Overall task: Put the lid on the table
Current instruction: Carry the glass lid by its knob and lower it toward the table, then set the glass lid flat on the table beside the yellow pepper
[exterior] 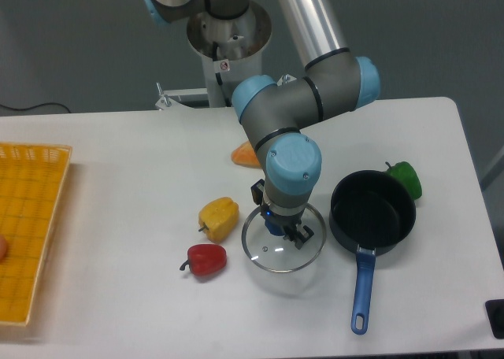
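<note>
- From my seat the gripper (pixel 282 225) is mostly hidden under the arm's blue wrist cap; its black fingers close narrowly on the small blue knob of the round clear glass lid with a thin metal rim (pixel 283 247).
- The lid hangs above the white flat worktop (pixel 118 154); a soft shadow lies under it, lower centre of the frame.
- The orange wedge-shaped piece (pixel 246 153) behind the arm is half covered, and the green pepper (pixel 406 178) is partly hidden behind the black saucepan with a blue handle (pixel 372 213).
- The yellow grid tray (pixel 27 217) is cut off by the left edge.
- The lid sits between the saucepan on the right, nearly touching, and the yellow pepper (pixel 219 218) and glossy red pepper (pixel 206 259) on the left.
- Bare worktop lies along the lower left and the upper left.
</note>
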Robot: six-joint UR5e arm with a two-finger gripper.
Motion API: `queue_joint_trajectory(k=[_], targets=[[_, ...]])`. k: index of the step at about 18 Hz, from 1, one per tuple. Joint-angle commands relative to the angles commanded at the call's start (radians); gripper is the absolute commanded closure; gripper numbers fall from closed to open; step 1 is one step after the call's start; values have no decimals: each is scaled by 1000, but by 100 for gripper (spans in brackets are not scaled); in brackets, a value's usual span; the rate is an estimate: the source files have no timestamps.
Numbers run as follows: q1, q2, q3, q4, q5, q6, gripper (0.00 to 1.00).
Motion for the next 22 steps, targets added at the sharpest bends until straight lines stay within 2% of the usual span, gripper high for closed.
queue_joint_trajectory(k=[15, 22], targets=[[-18, -38, -26, 6, 0, -37, 50], [-21, -40, -38, 46, 0, -46, 50]])
